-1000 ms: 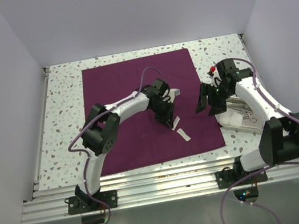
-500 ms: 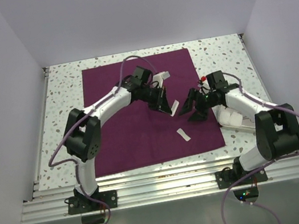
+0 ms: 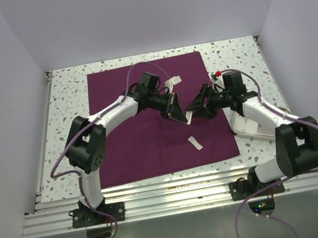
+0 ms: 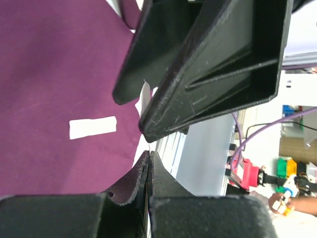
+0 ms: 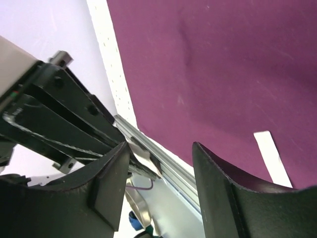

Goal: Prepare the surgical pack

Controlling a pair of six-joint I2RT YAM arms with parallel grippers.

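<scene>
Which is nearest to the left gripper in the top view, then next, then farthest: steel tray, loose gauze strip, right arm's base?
From the left gripper:
1. gauze strip, on the cloth, toward the near edge.
2. steel tray, to the right, by the cloth's edge.
3. right arm's base, at the near right edge.
</scene>
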